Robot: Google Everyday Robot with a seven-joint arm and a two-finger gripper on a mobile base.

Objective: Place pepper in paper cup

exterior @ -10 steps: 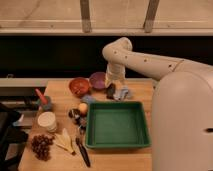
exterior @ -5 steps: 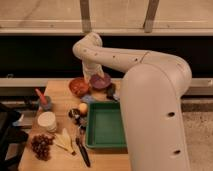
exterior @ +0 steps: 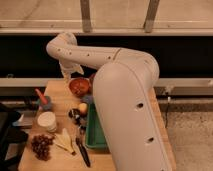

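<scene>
The pepper (exterior: 40, 95) is slender and red-orange, and stands tilted in a small blue cup (exterior: 46, 104) near the table's left edge. The paper cup (exterior: 47, 121) is short, wide and white, and sits just in front of the blue cup. My gripper (exterior: 68, 75) hangs at the end of the white arm over the back of the table. It is just left of the red-orange bowl (exterior: 79, 86), and behind and to the right of the pepper. Nothing shows in it.
A round yellow-orange fruit (exterior: 82, 107) lies mid-table beside small dark items. A green tray (exterior: 93, 131) is half hidden by my arm. Grapes (exterior: 41, 146), pale yellow bananas (exterior: 64, 141) and a black knife (exterior: 83, 151) lie at the front.
My arm has swung left across the table; the gripper went from the right of the bowls to the left of the red-orange bowl. The table's objects have not moved.
</scene>
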